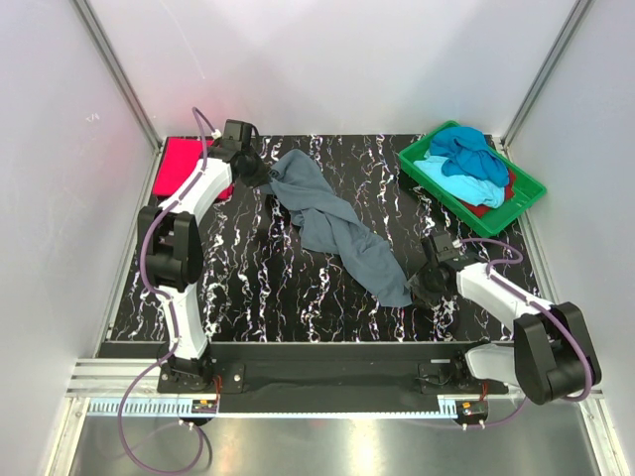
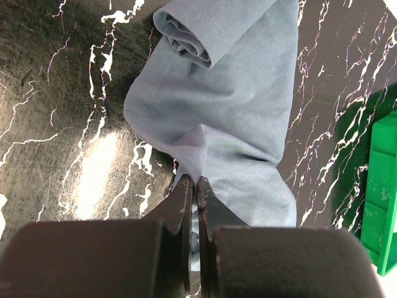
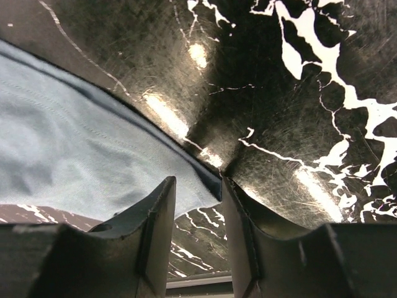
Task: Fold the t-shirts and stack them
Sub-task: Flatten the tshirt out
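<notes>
A slate grey-blue t-shirt [image 1: 337, 228] lies stretched in a long diagonal band across the black marbled table [image 1: 248, 288]. Its far-left end is pinched in my left gripper [image 1: 260, 174], whose jaws are shut on a fold of the cloth [image 2: 236, 112] in the left wrist view [image 2: 193, 180]. My right gripper [image 1: 422, 288] sits at the shirt's near-right corner. In the right wrist view its jaws [image 3: 197, 181] stand apart, with the hemmed corner of the shirt [image 3: 74, 155] lying between them. A folded red-pink t-shirt [image 1: 184, 164] rests at the back left.
A green tray [image 1: 429, 183] stands at the back right and holds a dark blue t-shirt [image 1: 466, 149], a turquoise one [image 1: 466, 183] and a red one [image 1: 491, 206]. The tray's edge [image 2: 381, 186] shows in the left wrist view. White walls enclose the table.
</notes>
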You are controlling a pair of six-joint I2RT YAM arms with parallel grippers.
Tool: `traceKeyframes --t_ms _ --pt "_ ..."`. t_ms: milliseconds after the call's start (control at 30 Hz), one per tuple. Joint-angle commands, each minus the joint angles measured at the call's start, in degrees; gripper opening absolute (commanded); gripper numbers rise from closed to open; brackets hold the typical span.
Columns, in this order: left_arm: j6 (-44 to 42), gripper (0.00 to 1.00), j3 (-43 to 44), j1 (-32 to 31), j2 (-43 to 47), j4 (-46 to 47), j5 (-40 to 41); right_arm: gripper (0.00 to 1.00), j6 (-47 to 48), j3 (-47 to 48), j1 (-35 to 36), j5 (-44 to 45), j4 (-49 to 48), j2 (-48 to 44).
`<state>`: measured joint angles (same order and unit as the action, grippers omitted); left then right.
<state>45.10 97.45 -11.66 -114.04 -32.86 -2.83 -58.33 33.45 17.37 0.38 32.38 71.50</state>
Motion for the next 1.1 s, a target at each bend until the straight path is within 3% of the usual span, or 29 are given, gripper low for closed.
traceKeyframes --t_ms 0,67,100,167,233,267,433,533,667,733,867,1067 --pt "0.7 0.0 1.4 0.3 2.2 2.4 -0.9 0.43 -0.2 1.5 0.2 -0.2 0.2 1.4" --pt "1.1 0.0 1.8 0.3 2.2 2.5 -0.7 0.39 -0.1 1.6 0.2 -0.2 -0.5 2.6" --pt "1.3 0.0 1.9 0.3 1.8 2.5 -0.8 0.3 0.1 1.4 0.4 -0.3 -1.5 2.8" --pt "1.7 0.0 2.0 0.3 1.5 2.6 -1.3 0.23 0.8 1.1 0.3 -0.2 -2.1 3.2" --pt "1.9 0.0 2.0 0.3 1.1 2.7 -1.8 0.03 1.5 0.7 0.3 -0.2 -2.6 2.7" --pt "1.9 0.0 2.0 0.3 1.1 2.7 -2.1 0.0 1.9 0.4 0.3 -0.1 -2.7 2.2" --pt "1.4 0.0 2.7 0.5 2.1 2.9 -2.4 0.0 5.3 1.9 0.2 2.0 -2.8 -4.4" --pt "2.0 0.0 6.8 1.9 5.2 2.3 -3.7 0.0 14.7 11.1 0.1 11.2 1.0 -7.7" --pt "3.1 0.0 15.3 3.6 10.7 0.0 -3.6 0.0 29.0 33.2 0.0 22.4 4.9 -5.2" --pt "4.0 0.0 18.3 3.8 13.6 -1.1 -3.6 0.0 36.9 39.7 -0.5 25.6 5.1 -3.9" --pt "4.6 0.0 17.3 3.8 23.0 -1.2 -2.5 0.0 47.1 54.7 -0.8 27.8 5.1 -4.1" --pt "1.9 0.0 13.0 4.5 39.0 -4.7 -0.1 0.0 55.4 60.2 -0.8 21.5 1.9 -16.7"
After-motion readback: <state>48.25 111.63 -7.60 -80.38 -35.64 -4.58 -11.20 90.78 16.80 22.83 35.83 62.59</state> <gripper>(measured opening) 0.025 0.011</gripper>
